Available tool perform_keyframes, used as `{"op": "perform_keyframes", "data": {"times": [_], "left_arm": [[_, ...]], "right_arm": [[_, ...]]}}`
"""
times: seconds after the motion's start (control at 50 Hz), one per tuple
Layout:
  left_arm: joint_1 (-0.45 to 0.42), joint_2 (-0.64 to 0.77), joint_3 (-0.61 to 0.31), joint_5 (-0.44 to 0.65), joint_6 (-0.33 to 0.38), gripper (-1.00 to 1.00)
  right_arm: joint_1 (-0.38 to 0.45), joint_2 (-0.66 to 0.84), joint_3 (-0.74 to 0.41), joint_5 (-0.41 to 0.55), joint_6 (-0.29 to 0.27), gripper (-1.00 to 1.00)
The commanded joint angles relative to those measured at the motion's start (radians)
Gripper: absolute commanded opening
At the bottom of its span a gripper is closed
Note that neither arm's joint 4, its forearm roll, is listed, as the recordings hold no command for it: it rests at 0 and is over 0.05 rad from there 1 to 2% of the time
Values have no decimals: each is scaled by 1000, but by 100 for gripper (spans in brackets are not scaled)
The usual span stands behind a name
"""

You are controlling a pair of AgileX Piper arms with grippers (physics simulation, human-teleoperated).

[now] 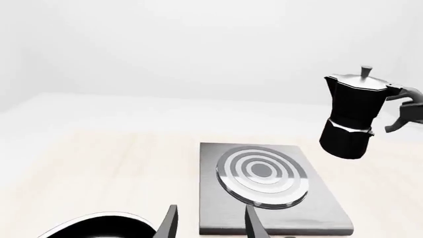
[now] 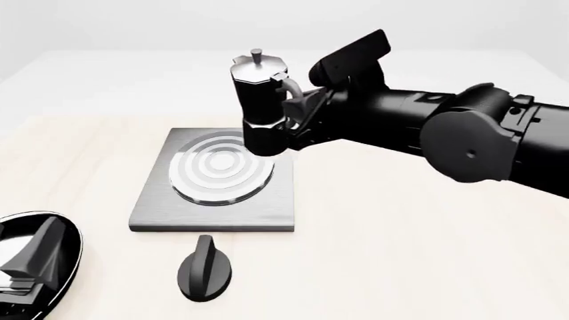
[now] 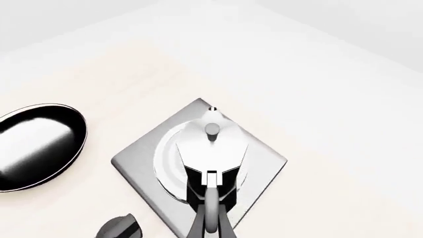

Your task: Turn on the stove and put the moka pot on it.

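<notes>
Black faceted moka pot with silver lid: held off the table by its curved handle, hanging over the far right part of the burner rings, base clear of them, near upright (slightly tilted in the left wrist view).
Right gripper: clenched on that handle.
Left gripper: fingers parted, nothing between them, hovering near the stove's front edge.
Flat square grey metal stove: rings bare.
Black oval knob: on the table just in front of the stove, untouched by either gripper.
Doing it well: shift the pot toward the ring centre, level it, lower straight, release only once seated.
</notes>
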Motion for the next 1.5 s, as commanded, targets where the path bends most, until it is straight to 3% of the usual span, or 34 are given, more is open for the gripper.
{"op": "perform_keyframes", "data": {"times": [0.02,0.36,0.96,1.18,1.24,1.5], "left_arm": [[0,0,4,-1,1,100],[6,0,6,-2,-5,100],[7,0,17,8,-9,100],[6,0,17,12,-9,100],[3,0,18,12,-5,100],[3,0,19,11,-3,100]], "right_arm": [[47,89,-68,-61,20,-100],[82,231,-182,-74,12,-100],[67,504,-392,-96,16,-100],[54,576,-417,-125,20,-100],[52,587,-415,-140,-6,-100],[45,624,-403,-181,10,-100]]}}
